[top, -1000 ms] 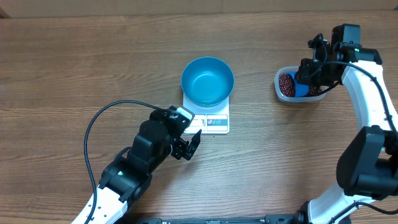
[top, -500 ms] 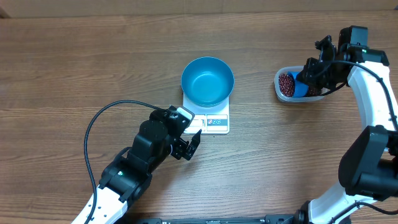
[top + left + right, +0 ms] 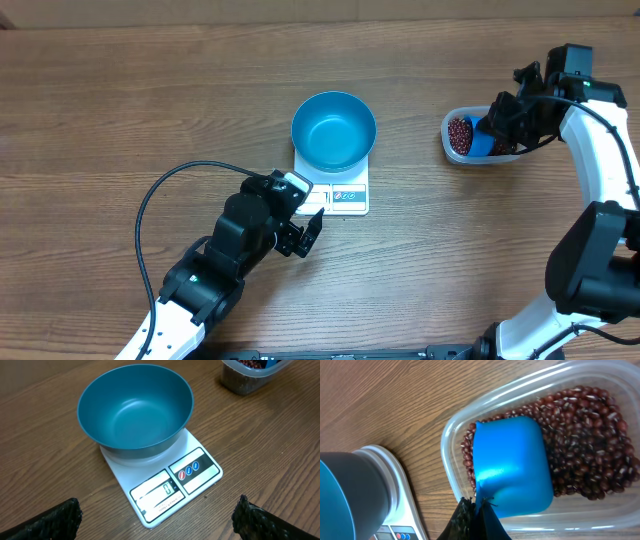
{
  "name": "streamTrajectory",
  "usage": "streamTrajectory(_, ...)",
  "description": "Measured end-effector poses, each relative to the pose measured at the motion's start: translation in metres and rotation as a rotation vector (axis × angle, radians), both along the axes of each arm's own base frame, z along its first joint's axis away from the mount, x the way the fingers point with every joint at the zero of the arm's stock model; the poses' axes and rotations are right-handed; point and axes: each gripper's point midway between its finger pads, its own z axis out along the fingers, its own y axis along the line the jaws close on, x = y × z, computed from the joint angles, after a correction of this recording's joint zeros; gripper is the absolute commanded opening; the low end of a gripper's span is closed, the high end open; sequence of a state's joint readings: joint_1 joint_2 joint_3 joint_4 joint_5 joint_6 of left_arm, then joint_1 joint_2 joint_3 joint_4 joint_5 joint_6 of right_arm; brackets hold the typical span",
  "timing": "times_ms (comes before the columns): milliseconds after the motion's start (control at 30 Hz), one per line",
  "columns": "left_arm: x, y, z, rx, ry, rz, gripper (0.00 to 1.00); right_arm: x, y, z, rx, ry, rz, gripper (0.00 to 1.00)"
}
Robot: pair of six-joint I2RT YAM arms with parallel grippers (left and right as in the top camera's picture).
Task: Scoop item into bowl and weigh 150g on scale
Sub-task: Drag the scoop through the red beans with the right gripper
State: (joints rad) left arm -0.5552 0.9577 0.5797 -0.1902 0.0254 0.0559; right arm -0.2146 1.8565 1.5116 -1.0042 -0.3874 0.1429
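Brown wood-grain table [image 3: 120,90], left pincer [image 3: 303,238] wide, right pincer [image 3: 476,517] seemingly clamping blue scoop [image 3: 512,465]

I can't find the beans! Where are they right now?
In the overhead view, the beans lie in the clear tub at the right, right of the bowl and scale, with the blue scoop among them.
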Motion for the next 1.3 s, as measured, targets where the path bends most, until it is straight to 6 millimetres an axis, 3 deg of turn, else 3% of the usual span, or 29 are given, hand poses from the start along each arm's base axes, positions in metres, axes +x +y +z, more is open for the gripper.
streamTrajectory(967,0.0,0.0,0.0,0.001,0.001,0.0,1.0,-0.017,-0.022,-0.008,0.168,0.037,-0.129,0.04)
streamTrajectory(1300,-0.01,0.006,-0.019,0.049,0.079,0.0,1.0,-0.018,-0.022,-0.009,0.203,0.08,-0.22,0.04)
